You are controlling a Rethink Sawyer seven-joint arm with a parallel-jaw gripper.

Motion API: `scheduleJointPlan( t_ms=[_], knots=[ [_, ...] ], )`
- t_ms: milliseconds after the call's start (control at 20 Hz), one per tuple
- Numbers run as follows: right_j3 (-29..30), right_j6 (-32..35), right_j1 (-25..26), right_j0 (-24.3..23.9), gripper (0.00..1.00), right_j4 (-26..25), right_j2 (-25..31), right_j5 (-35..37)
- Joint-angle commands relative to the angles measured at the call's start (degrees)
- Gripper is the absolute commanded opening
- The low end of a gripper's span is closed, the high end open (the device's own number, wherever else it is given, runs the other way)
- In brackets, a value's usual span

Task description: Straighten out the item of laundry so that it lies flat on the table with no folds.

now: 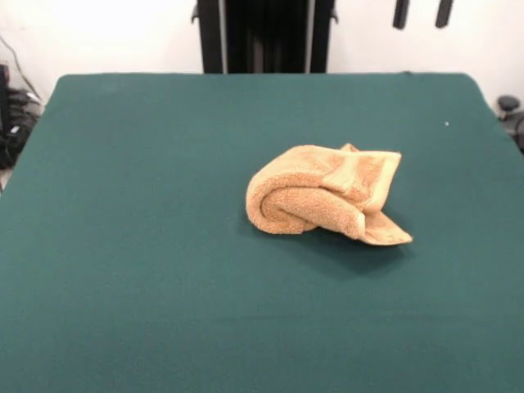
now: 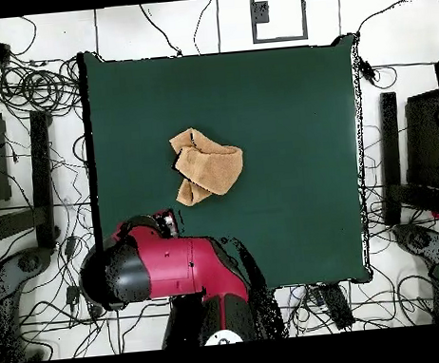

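Fingers (image 1: pixel 422 13) drawn back at the counter's far edge, their tips apart and holding nothing.
The towel (image 1: pixel 324 194) (image 2: pixel 206 165) lies rolled and bunched near the middle of the green counter (image 1: pixel 131 246) (image 2: pixel 294 116), well apart from the red arm (image 2: pixel 169 265).

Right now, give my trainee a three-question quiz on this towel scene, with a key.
1. True or false: the towel lies flat on the table with no folds.
2. Multiple choice: in the front view, the gripper is (A) clamped on the towel, (B) up at the top edge, clear of the towel, (C) resting on the table beside the towel.
3. Short answer: in the overhead view, where is the arm relative to the towel?

Key
1. False; it is bunched and rolled over itself.
2. B
3. Over the table's bottom edge, below the towel and apart from it.
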Motion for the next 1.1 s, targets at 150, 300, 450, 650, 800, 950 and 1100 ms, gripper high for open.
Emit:
scheduleJointPlan(
  t_ms=[150,300,450,650,800,950,1100],
  knots=[
    [-2.1,18.6,5.6,4.1,1.00,4.9,-1.6,-3.9],
    [-2.8,18.8,6.6,5.2,1.00,5.4,-2.6,-4.9],
    [-3.6,18.6,7.4,6.6,1.00,5.3,-4.4,-4.9],
    [-4.4,17.9,8.3,8.0,1.00,5.1,-6.0,-5.6],
    [-5.1,17.1,9.0,9.1,1.00,4.7,-7.2,-6.6],
    [-6.6,16.9,10.5,11.4,1.00,4.1,-9.8,-8.2],
    [-8.0,17.5,12.5,14.3,1.00,3.8,-13.1,-10.9]
  ],
)
